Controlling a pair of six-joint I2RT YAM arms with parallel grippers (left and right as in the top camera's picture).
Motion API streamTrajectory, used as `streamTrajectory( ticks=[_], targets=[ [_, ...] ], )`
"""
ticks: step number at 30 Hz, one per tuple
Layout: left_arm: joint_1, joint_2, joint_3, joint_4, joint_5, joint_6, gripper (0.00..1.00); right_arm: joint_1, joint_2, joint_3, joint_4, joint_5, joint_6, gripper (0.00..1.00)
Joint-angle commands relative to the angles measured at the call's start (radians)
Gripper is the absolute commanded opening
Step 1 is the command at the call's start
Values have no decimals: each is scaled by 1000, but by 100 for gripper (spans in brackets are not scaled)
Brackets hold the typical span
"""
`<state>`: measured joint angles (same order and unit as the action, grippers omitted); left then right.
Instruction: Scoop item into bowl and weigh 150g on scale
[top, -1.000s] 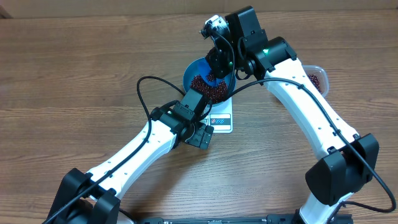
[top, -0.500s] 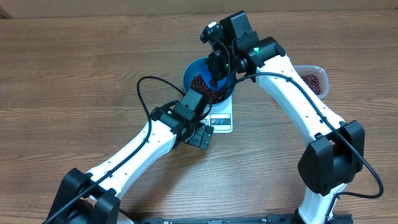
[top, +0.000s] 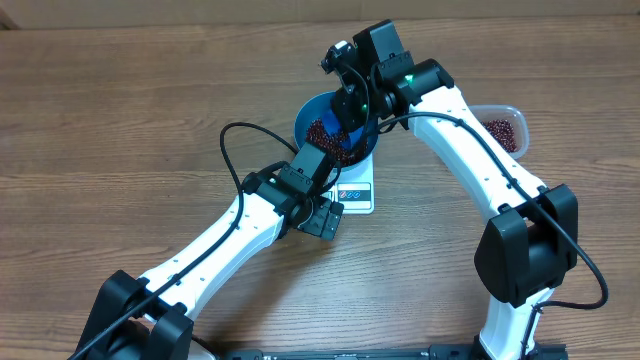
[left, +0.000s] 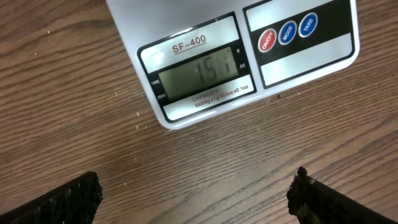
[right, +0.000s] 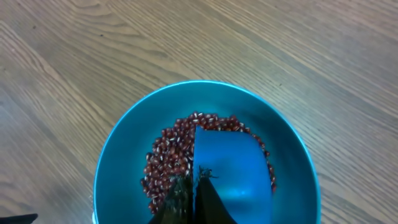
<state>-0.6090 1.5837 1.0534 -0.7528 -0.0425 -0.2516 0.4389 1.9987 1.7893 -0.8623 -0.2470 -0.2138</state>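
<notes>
- Overhead, the bowl sat on the scale near the middle of the table, with beans heaped inside it.
- More beans lay in the tub off to the right, well apart from the bowl.
- The right gripper hung over the bowl. In its wrist view the jaws were pressed together on the rear of the scoop, though the handle itself was hidden.
- The scoop sat low inside the bowl, just above or touching the beans; I could not tell which.
- The left gripper was just beside the scale's display edge, jaws spread wide and holding nothing.
- In the left wrist view both fingers were low in frame over bare wood, with the scale ahead of them.
- The display digits were faint; they seemed to read 151.
</notes>
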Motion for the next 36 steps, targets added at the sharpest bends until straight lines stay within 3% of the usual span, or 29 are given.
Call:
streamTrajectory(
  ticks=[1, 7, 19, 24, 32, 36],
  targets=[
    [-6, -7, -5, 2, -13, 20, 100, -4, 8, -3, -12, -24, 18, 4],
    [-7, -7, -5, 2, -13, 20, 100, -25, 8, 7, -2, -92, 88, 4],
    [-7, -7, -5, 2, -13, 20, 100, -81, -16, 13, 26, -205, 89, 4],
    [-7, -7, -5, 2, -13, 20, 100, -122, -42, 13, 39, -233, 171, 4],
    [-7, -7, -5, 2, -13, 20, 100, -229, -52, 13, 56, -521, 193, 4],
    [-7, -7, -5, 2, -13, 20, 100, -263, -52, 13, 56, -570, 200, 4]
  ],
)
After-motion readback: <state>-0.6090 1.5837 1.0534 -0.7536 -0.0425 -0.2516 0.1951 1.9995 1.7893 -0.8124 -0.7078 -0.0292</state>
